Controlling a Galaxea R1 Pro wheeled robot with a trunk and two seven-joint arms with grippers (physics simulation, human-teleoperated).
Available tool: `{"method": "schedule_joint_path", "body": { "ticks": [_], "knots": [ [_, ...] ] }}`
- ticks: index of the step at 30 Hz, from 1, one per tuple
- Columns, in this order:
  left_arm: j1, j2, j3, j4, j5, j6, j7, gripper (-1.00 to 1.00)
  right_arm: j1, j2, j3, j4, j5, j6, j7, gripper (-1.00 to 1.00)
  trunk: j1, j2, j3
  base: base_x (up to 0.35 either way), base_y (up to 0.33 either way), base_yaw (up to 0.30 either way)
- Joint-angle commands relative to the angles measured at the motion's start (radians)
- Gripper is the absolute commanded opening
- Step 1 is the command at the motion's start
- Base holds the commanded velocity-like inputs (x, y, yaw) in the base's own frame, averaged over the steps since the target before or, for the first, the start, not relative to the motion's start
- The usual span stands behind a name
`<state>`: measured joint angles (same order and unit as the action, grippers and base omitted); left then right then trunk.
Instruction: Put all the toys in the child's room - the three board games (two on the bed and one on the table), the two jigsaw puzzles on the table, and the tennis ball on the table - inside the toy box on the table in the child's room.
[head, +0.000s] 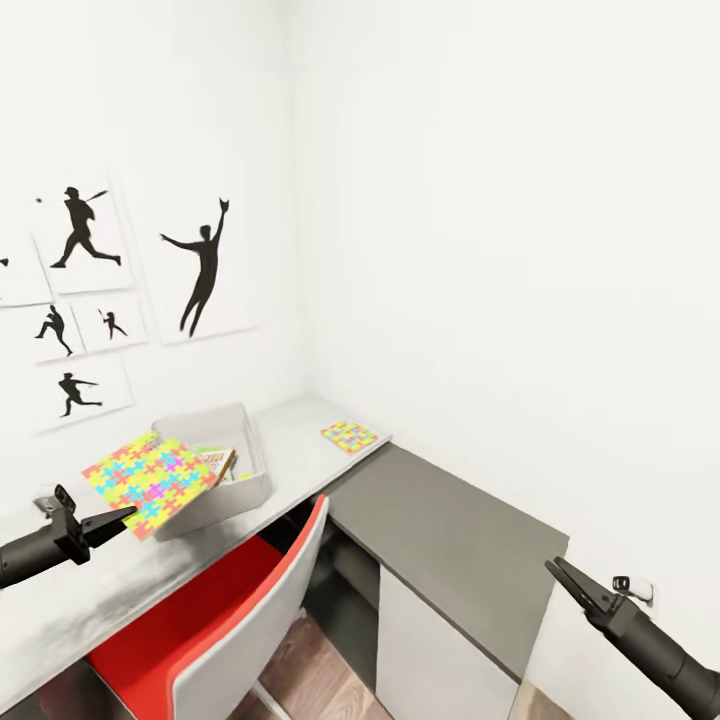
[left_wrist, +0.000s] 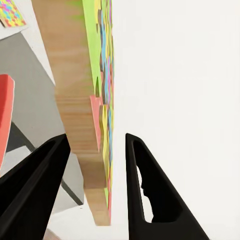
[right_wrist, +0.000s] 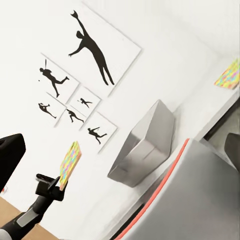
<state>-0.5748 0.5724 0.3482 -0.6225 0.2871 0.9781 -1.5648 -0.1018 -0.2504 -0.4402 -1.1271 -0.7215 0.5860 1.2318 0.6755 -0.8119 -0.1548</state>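
My left gripper (head: 118, 518) is shut on the corner of a multicoloured jigsaw puzzle (head: 150, 480), which hangs tilted over the near end of the light grey toy box (head: 240, 480) on the pale table (head: 290, 440). In the left wrist view the puzzle (left_wrist: 95, 100) stands edge-on between the black fingers (left_wrist: 150, 185). Colourful board games (head: 216, 462) lie inside the box. The second jigsaw puzzle (head: 350, 436) lies flat at the table's far end. My right gripper (head: 560, 575) hovers open and empty beyond the cabinet's near right corner. The tennis ball and the bed are out of view.
A red and grey chair (head: 220, 610) is tucked under the table below the toy box. A lower dark grey cabinet top (head: 440, 540) joins the table on the right. White walls close the corner, with black silhouette pictures (head: 205, 265) on the left wall.
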Motion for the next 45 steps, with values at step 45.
{"method": "schedule_joint_path", "body": {
  "ticks": [45],
  "knots": [
    [0.003, 0.017, 0.000, 0.000, 0.000, 0.008, -0.006, -1.00, -0.001, 0.002, 0.001, 0.002, -0.004, 0.008, 0.000, 1.00, 0.001, -0.001, 0.003, 0.153, 0.087, -0.021]
  ]
}}
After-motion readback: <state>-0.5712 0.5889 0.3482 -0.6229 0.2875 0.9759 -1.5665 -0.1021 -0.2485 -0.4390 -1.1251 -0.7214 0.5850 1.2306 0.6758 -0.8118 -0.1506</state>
